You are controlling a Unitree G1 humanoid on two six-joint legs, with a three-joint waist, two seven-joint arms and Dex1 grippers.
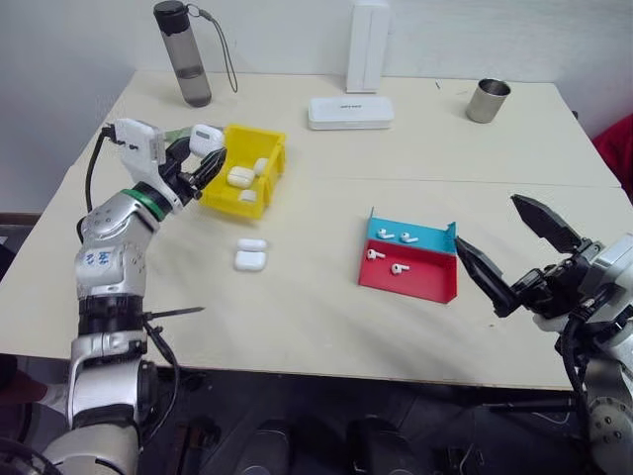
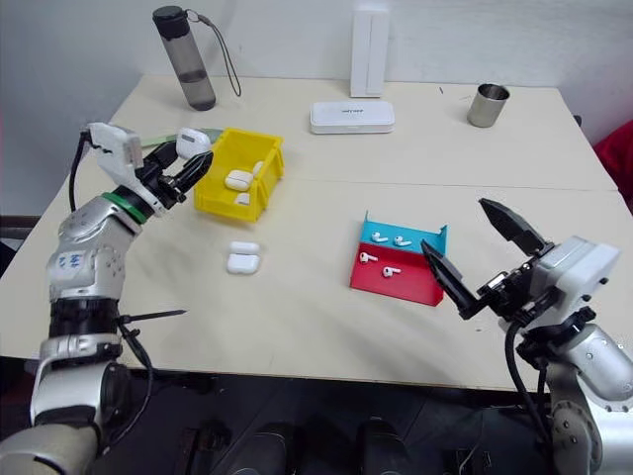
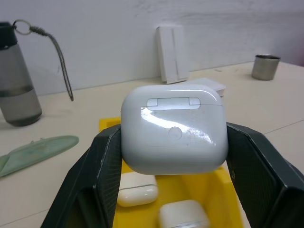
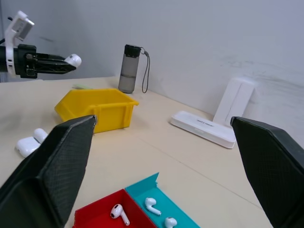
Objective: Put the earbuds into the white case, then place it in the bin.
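Observation:
My left gripper (image 1: 208,158) is shut on a white case (image 3: 173,128) with its lid closed, held in the air just over the left rim of the yellow bin (image 1: 233,204). Three more white cases (image 1: 240,177) lie inside the bin. One other rests open on the table in front of it. Several earbuds (image 1: 385,235) lie in the red and blue tray (image 1: 423,283). To the right of that tray and above the table's front right part, my right gripper (image 1: 487,223) stands wide open with nothing between its fingers (image 4: 52,166).
A grey water bottle (image 1: 183,54) stands at the back left. A flat white box (image 1: 350,112), an upright white box (image 1: 367,47) and a metal cup (image 1: 488,100) stand along the back. A pale green strip (image 3: 38,147) lies left of the bin.

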